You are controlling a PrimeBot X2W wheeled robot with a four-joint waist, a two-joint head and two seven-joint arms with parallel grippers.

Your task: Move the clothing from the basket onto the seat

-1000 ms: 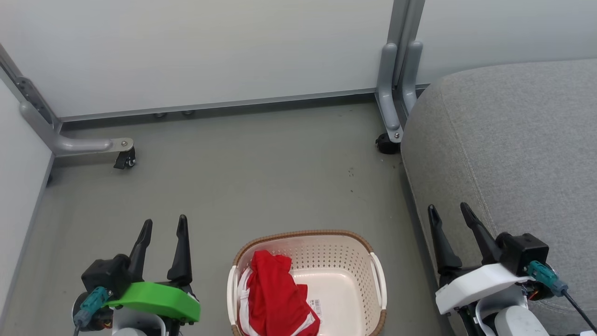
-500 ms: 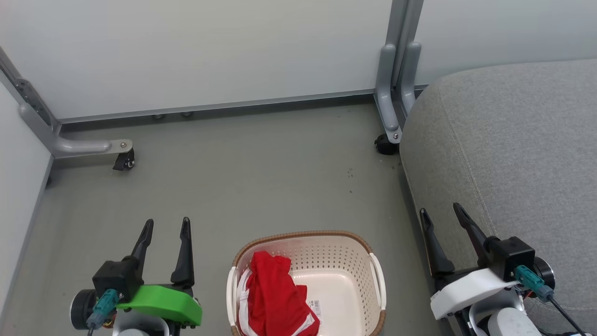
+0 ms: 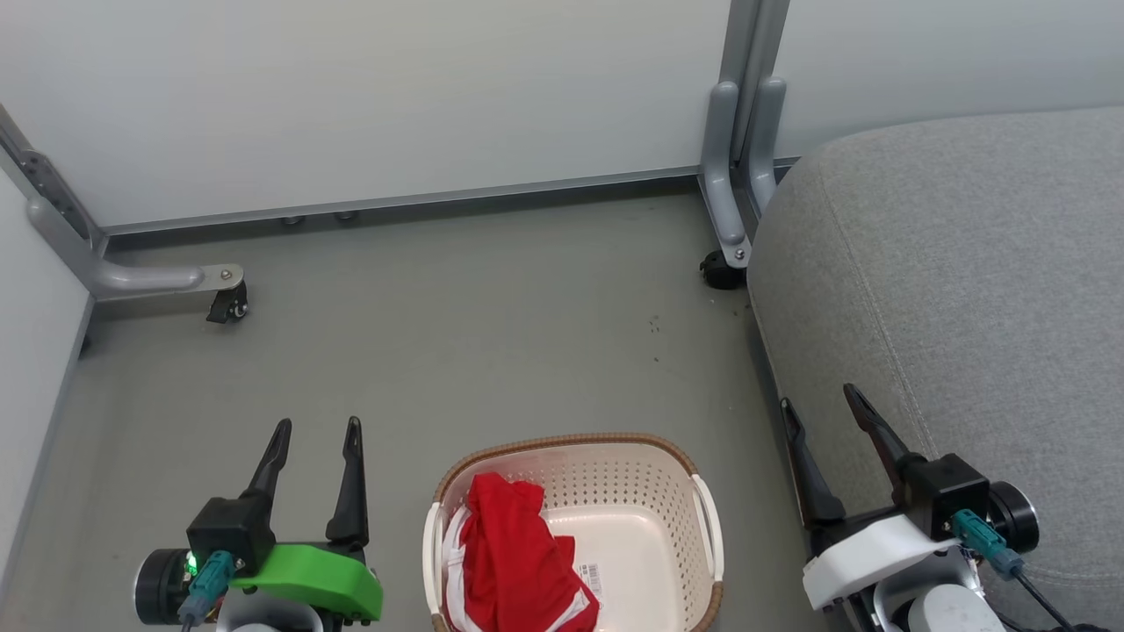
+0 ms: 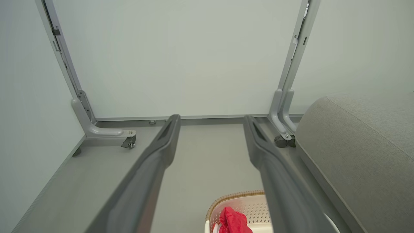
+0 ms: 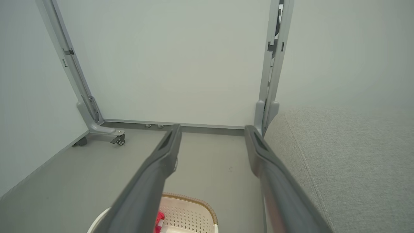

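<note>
Red clothing [image 3: 514,562], 1 heap, sits in 1 basket [image 3: 615,478] on floor [image 3: 483,333]; 1 grey seat [image 3: 966,263] at right; L hand [image 3: 318,423] & R hand [image 3: 817,397] both apart, empty.

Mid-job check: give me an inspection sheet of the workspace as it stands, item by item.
Surface: grey floor, basket standing on it.
Job's things: red clothing heaped in basket's left half; grey seat at right, no clothing on its visible part.
Clutter: few dark specks on floor.
Grippers: left gripper and right gripper open, empty, either side of basket.
Cables: teal connector with cable at each wrist.
Surroundings: white panels, grey frame legs on castors.
</note>
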